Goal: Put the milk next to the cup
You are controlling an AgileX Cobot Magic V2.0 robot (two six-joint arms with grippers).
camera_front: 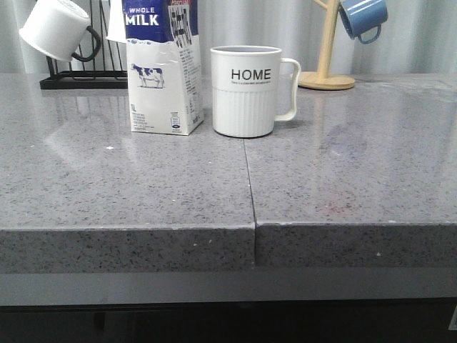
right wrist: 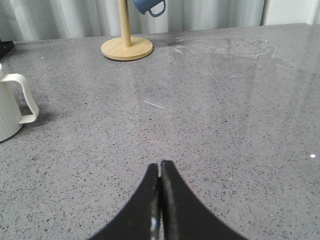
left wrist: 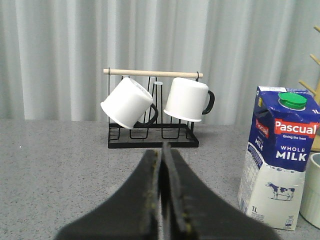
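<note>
The milk [camera_front: 163,68], a tall white carton with a dark blue top and a cow picture, stands upright on the grey counter just left of the cup [camera_front: 246,91]. The cup is a white ribbed mug with "HOME" lettering, its handle to the right. A small gap separates them. The milk also shows in the left wrist view [left wrist: 277,160], with the cup's edge [left wrist: 312,190] beside it. The cup's handle shows in the right wrist view [right wrist: 22,97]. My left gripper [left wrist: 163,150] is shut and empty, back from the carton. My right gripper [right wrist: 160,167] is shut and empty over bare counter. Neither gripper shows in the front view.
A black wire rack [left wrist: 152,137] with two plain white mugs [left wrist: 130,102] stands at the back left. A wooden mug tree [camera_front: 327,50] with a blue mug [camera_front: 363,18] stands at the back right. A seam [camera_front: 250,186] runs down the counter's middle.
</note>
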